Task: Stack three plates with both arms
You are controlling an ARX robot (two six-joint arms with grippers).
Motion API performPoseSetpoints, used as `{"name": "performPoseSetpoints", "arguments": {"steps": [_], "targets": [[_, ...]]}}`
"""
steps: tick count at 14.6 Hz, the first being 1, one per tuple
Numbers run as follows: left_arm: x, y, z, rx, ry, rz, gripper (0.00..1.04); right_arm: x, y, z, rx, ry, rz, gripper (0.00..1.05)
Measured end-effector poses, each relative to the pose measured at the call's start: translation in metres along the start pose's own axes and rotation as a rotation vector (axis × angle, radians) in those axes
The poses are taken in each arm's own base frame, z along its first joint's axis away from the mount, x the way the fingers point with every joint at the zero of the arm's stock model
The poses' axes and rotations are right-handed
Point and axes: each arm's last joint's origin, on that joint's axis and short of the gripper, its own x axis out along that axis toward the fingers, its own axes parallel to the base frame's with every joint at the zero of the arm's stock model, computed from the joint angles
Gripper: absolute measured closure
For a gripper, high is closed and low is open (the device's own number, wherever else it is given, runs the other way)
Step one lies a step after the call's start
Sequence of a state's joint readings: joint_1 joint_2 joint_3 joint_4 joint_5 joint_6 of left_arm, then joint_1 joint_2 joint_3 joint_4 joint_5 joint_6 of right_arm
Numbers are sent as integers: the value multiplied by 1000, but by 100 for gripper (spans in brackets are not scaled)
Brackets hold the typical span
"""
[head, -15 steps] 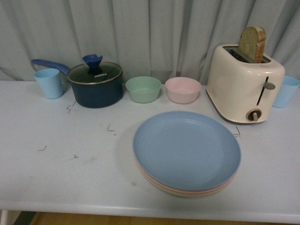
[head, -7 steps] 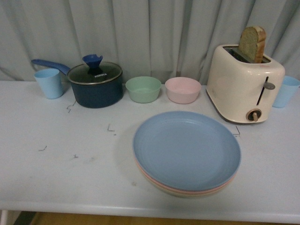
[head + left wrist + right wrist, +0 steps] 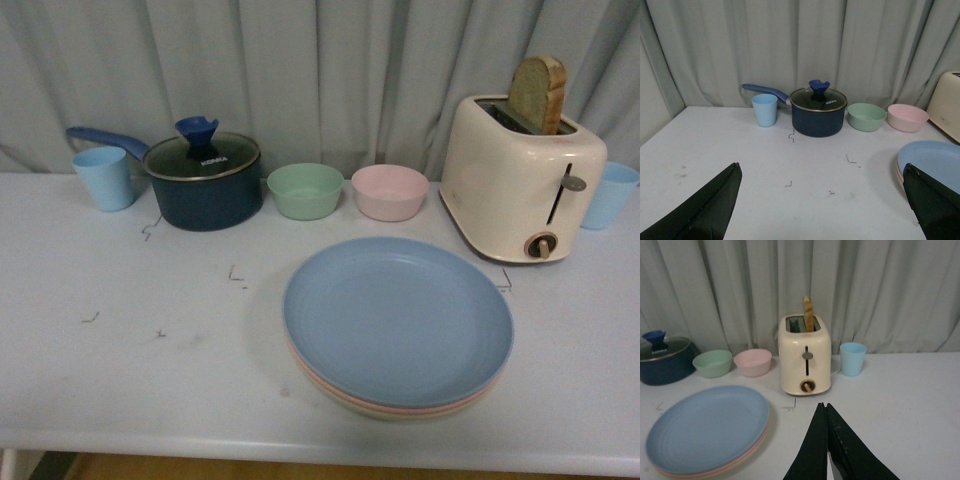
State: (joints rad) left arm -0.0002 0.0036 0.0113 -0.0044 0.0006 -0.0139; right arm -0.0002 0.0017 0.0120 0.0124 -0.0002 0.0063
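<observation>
Plates (image 3: 398, 325) sit stacked (blue on top, pink and cream rims under it) on the surface (image 3: 120, 350), in front of the toaster (image 3: 522, 180). Left claw (image 3: 820, 210) spread wide above the surface, holding nothing. Right claw (image 3: 827, 440) pressed together, empty, beside the stack.

On the white tabletop (image 3: 120, 380) sits a stack of three plates: a light blue plate (image 3: 398, 318) on top, a thin pink rim (image 3: 400, 407) showing beneath it, and a cream rim (image 3: 385, 414) at the bottom. Behind the stack stand a green bowl (image 3: 305, 190) and a pink bowl (image 3: 389, 192), side by side. Left of them is a dark blue pot (image 3: 203, 180) with a glass lid, and a light blue cup (image 3: 103, 177) just beside its handle. At the right, a cream toaster (image 3: 522, 180) holds an upright bread slice (image 3: 538, 93); another blue cup (image 3: 610, 195) peeks out behind it. Grey curtains (image 3: 320, 70) hang at the back
</observation>
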Motion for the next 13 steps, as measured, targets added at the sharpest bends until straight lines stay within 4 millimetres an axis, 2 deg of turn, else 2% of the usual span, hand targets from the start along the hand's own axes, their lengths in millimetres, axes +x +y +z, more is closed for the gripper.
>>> {"name": "performPoseSetpoints", "arguments": {"steps": [1, 2, 9, 10, 11, 13], "targets": [[0, 0, 0, 0, -1, 0, 7, 0, 0, -2, 0, 25, -1, 103], [0, 0, 0, 0, -1, 0, 7, 0, 0, -2, 0, 19, -1, 97], [0, 0, 0, 0, -1, 1, 7, 0, 0, -2, 0, 17, -1, 13], [0, 0, 0, 0, -1, 0, 7, 0, 0, -2, 0, 17, 0, 5], [0, 0, 0, 0, -1, 0, 7, 0, 0, -2, 0, 17, -1, 8], [0, 0, 0, 0, -1, 1, 7, 0, 0, -2, 0, 17, -1, 6]]}}
